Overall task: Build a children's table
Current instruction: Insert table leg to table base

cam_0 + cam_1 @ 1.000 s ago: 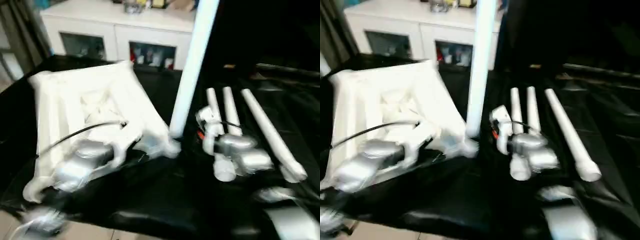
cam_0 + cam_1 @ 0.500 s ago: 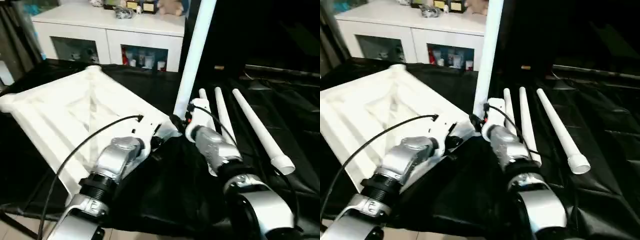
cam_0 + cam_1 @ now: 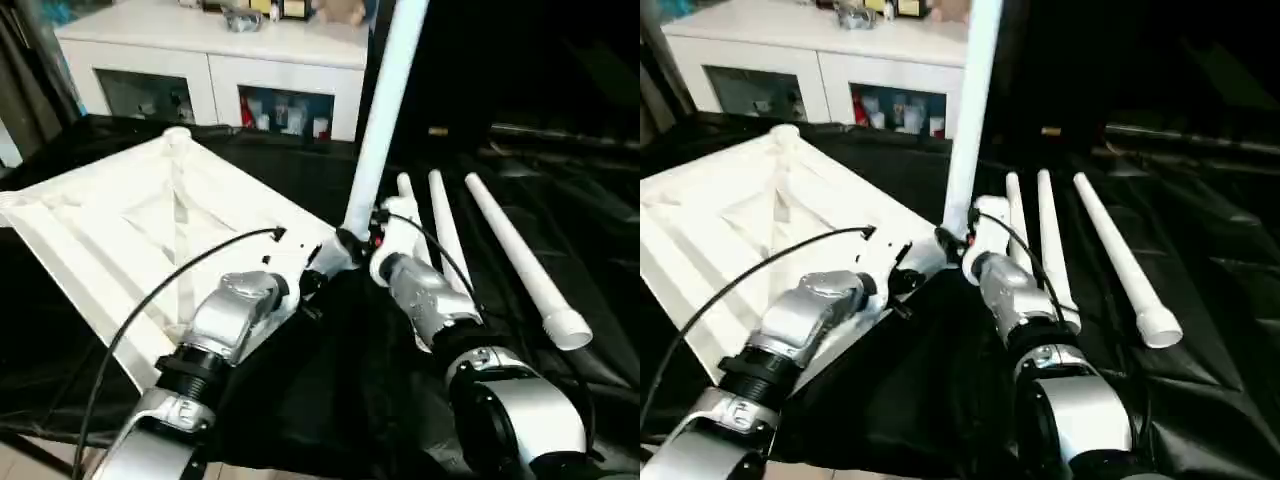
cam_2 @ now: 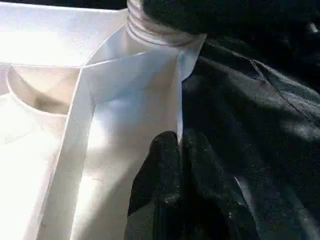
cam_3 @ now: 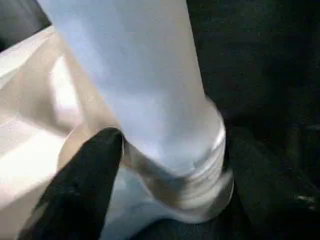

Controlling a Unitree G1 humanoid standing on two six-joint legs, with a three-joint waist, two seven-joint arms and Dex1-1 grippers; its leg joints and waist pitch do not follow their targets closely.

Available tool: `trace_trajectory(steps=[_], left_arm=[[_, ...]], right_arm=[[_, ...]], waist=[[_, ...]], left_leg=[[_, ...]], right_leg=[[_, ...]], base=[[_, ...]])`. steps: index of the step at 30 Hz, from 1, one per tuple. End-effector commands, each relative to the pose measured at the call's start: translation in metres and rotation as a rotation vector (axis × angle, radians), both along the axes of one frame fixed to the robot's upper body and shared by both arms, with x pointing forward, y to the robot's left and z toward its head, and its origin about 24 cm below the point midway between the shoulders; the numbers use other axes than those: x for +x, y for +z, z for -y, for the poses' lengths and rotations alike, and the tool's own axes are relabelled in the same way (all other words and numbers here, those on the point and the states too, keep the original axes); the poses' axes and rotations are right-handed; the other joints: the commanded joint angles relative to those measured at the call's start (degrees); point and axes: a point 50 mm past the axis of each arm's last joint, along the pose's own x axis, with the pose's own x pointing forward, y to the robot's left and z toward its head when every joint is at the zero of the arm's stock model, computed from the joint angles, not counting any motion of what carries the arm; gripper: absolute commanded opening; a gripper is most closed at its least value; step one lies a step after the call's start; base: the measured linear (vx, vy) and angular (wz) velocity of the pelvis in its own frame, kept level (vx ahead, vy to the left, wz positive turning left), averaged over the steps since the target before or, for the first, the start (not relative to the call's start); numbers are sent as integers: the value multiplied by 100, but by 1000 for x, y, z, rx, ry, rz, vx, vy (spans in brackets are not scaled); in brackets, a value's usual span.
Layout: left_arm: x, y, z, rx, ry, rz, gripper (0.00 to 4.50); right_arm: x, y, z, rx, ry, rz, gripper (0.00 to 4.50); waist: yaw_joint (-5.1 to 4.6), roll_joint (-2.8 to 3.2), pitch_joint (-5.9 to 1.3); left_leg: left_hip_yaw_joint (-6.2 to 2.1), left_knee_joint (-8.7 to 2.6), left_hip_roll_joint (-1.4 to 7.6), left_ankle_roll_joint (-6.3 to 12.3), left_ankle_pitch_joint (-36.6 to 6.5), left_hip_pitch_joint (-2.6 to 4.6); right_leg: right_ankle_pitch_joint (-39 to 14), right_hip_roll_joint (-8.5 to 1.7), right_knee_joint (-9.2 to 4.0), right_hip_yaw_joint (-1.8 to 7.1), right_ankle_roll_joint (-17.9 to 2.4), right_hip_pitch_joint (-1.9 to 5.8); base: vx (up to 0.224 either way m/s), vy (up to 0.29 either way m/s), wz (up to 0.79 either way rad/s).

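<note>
The children's table top (image 3: pixel 150 225) lies upside down, ribbed underside up, in the left half of the head view on a black cloth (image 3: pixel 330 390). One white leg (image 3: pixel 385 110) stands upright in the corner socket near the frame's centre. Three more legs (image 3: pixel 515 260) lie side by side to the right of centre. The left gripper (image 4: pixel 180 150) is pinched closed on the top's thin rim just beside that socket. The right gripper (image 3: pixel 350 243) sits at the base of the standing leg; one black finger (image 5: pixel 87 175) touches it, and whether it clamps the leg I cannot tell. A white cabinet (image 3: pixel 220 70) stands at upper left.
</note>
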Motion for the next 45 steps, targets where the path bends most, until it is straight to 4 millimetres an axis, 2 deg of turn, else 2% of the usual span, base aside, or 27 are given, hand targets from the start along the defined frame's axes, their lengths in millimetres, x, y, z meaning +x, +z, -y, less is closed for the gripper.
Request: trace_trajectory(steps=[1, 2, 3, 4, 5, 6, 7, 9, 11, 12, 16, 17, 19, 22, 23, 24, 27, 32, 34, 41, 45], left_arm=[[-2, 6, -1, -16, -59, 32, 0], [-5, 8, -8, -17, -112, 33, 0], [-7, 10, -11, -15, -147, 46, 0], [-8, 10, -13, -13, -167, 53, 0], [-10, 11, -18, -11, -191, 47, 0], [-12, 11, -21, -9, -204, 40, 0], [-14, 12, -25, -13, -239, 39, 0], [-16, 13, -28, -15, -264, 40, 0], [-22, 17, -36, -17, -340, 51, 0], [-28, 19, -40, -29, -394, 45, 0], [-34, 22, -44, -43, -447, 34, 0], [-35, 22, -45, -40, -458, 29, 0], [-37, 20, -46, -33, -467, 22, 0], [-37, 19, -46, -32, -470, 22, 0], [-37, 18, -45, -32, -471, 22, 0], [-38, 18, -44, -33, -473, 21, 0], [-39, 18, -43, -37, -480, 19, 0], [-41, 18, -43, -39, -485, 19, 0], [-41, 18, -43, -39, -485, 18, 0], [-42, 17, -43, -38, -485, 12, 0], [-42, 16, -44, -36, -482, 9, 0]], right_arm=[[-5, -4, -2, 3, 107, -6, 394], [-7, 3, 7, -21, 219, 52, 403], [-8, 6, 12, -33, 278, 78, 416], [-9, 7, 15, -39, 310, 90, 416], [-11, 10, 20, -42, 369, 110, 425], [-13, 12, 24, -43, 406, 122, 444], [-15, 16, 30, -57, 452, 145, 448], [-16, 18, 34, -68, 482, 160, 448], [-20, 24, 45, -114, 558, 196, 448], [-23, 29, 51, -147, 615, 221, 448], [-26, 34, 54, -165, 665, 256, 448], [-28, 35, 54, -163, 689, 262, 448], [-32, 32, 51, -188, 731, 259, 448], [-33, 28, 47, -205, 742, 257, 448], [-34, 27, 45, -210, 757, 257, 448], [-37, 24, 41, -219, 783, 258, 448], [-38, 22, 36, -225, 792, 261, 448], [-35, 22, 31, -236, 779, 264, 448], [-34, 22, 30, -229, 770, 264, 420], [-35, 20, 27, -209, 774, 258, 374], [-35, 17, 26, -213, 768, 248, 322]], waist=[[50, 31, -327], [38, 40, -333], [77, 44, -365], [92, 44, -405], [96, 35, -423], [121, 29, -432], [133, 35, -413], [149, 54, -396], [165, 61, -374], [175, 63, -363], [217, 75, -303], [232, 65, -304], [240, 62, -318], [235, 44, -332], [235, 44, -337], [232, 15, -346], [237, 21, -356], [234, 27, -350], [237, 28, -351], [242, 19, -356], [240, 23, -349]], left_leg=[[-95, -386, 275, 264, -788, -45], [-96, -379, 268, 317, -637, -69], [-86, -333, 271, 452, -359, -77], [-72, -277, 255, 599, 59, -79], [-68, -249, 244, 692, 267, -77], [-56, -209, 232, 886, 475, -77], [-57, -210, 250, 1030, 504, -84], [-59, -217, 291, 1049, 362, -77], [-58, -230, 318, 952, 108, -62], [-51, -245, 334, 841, -61, -58], [-24, -301, 325, 435, -702, -11], [-29, -309, 321, 393, -753, -8], [-46, -316, 325, 325, -646, -24], [-47, -302, 306, 309, -491, -33], [-44, -297, 300, 319, -455, -35], [-42, -287, 293, 351, -373, -44], [-43, -275, 289, 430, -244, -51], [-45, -280, 294, 411, -344, -38], [-46, -279, 294, 400, -352, -41], [-44, -266, 284, 426, -301, -49], [-44, -266, 287, 395, -373, -43]], right_leg=[[-605, -554, -408, 327, -1194, 285], [-411, -546, -379, 323, -1252, 297], [10, -541, -341, 308, -1294, 321], [751, -508, -244, 312, -1417, 317], [1124, -485, -199, 303, -1482, 306], [1587, -470, -157, 287, -1608, 294], [1687, -478, -157, 276, -1678, 274], [1402, -477, -170, 261, -1712, 267], [930, -482, -206, 251, -1709, 250], [654, -498, -218, 262, -1669, 249], [-257, -506, -325, 299, -1518, 208], [-358, -504, -333, 300, -1474, 217], [-316, -504, -312, 304, -1399, 234], [-101, -502, -284, 305, -1413, 236], [-51, -503, -282, 307, -1415, 241], [64, -502, -269, 306, -1419, 253], [271, -495, -242, 302, -1453, 255], [116, -498, -254, 303, -1437, 246], [110, -497, -251, 304, -1433, 249], [176, -497, -238, 305, -1423, 258], [45, -497, -248, 306, -1412, 248]], base=[[0, 0, 0], [0, 0, 0], [52, -16, -2], [65, -8, 1], [65, -8, 1], [53, 1, 2], [0, 0, 0], [0, 0, 0], [0, 0, 0], [0, 0, 0], [0, 0, 0], [0, 0, 0], [0, 0, 0], [0, 0, 0], [0, 0, 0], [0, 0, 0], [0, 0, 0], [0, 0, 0], [0, 0, 0], [0, 0, 0], [0, 0, 0]])
